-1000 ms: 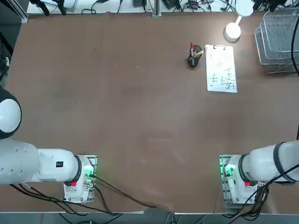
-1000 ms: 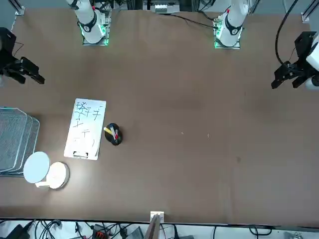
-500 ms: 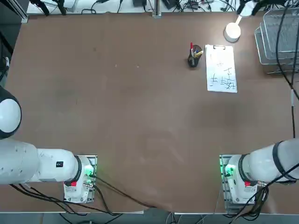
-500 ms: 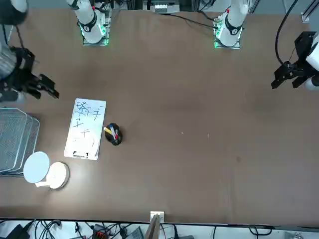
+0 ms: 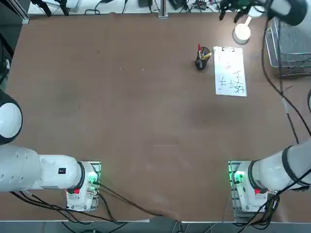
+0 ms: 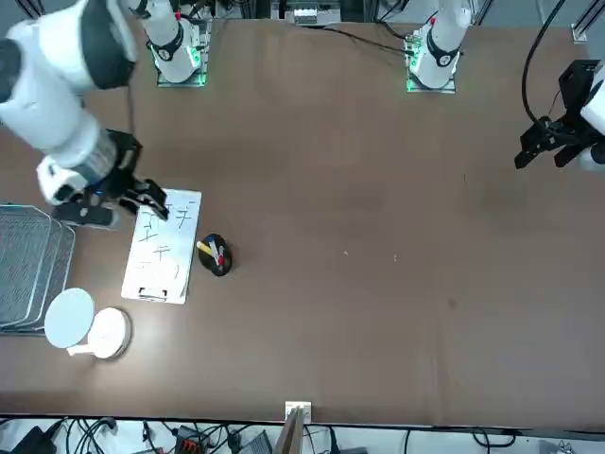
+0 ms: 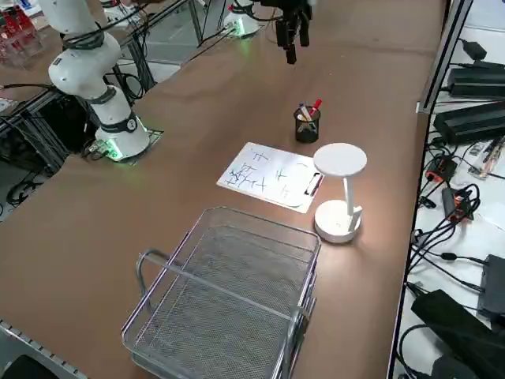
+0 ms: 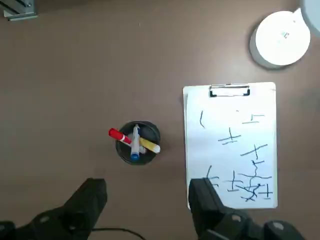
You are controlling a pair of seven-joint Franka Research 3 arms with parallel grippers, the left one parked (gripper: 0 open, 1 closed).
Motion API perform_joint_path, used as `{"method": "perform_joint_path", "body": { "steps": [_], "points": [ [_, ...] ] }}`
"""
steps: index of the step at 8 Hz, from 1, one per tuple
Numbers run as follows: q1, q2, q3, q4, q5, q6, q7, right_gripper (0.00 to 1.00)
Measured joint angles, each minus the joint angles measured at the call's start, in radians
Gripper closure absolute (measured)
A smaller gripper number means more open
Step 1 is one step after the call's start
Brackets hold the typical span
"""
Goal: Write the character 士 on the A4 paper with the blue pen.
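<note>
The A4 paper [image 8: 230, 145] lies clipped on a board, with dark handwritten characters on it [image 5: 229, 70] [image 6: 163, 246] [image 7: 268, 175]. Beside it stands a black pen holder [image 8: 137, 142] [image 5: 202, 59] [image 6: 216, 255] [image 7: 306, 122]. The blue pen [image 8: 135, 147] stands in the holder with a red-topped pen and a yellow marker. My right gripper [image 8: 146, 195] [image 6: 156, 200] [image 5: 233, 9] [image 7: 290, 35] hangs open high above the table, over the stretch between holder and paper, with nothing between its fingers.
A white desk lamp [image 5: 241, 33] [image 7: 339, 189] stands just beyond the paper's clip end. A wire basket [image 5: 289, 41] [image 7: 229, 292] [image 6: 28, 265] sits to the right of the paper, near the table's edge.
My right arm has swung in from the basket side toward the paper and pen holder. Its gripper has stayed open. Paper, holder and pens have not moved.
</note>
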Motion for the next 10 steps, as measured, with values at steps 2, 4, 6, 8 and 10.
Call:
{"method": "perform_joint_path", "body": {
  "steps": [2, 4, 6, 8, 10],
  "points": [
    [0.005, -0.029, 0.066, -0.133, -0.077, 0.173, 0.111, 0.0],
    [-0.003, -0.067, 0.086, -0.312, -0.104, 0.397, 0.143, 0.0],
    [-0.017, -0.076, 0.089, -0.413, -0.156, 0.543, 0.161, 0.04],
    [-0.034, -0.073, 0.09, -0.445, -0.165, 0.603, 0.161, 0.13],
    [-0.04, -0.051, 0.09, -0.477, -0.186, 0.676, 0.161, 0.18]
  ]
}}
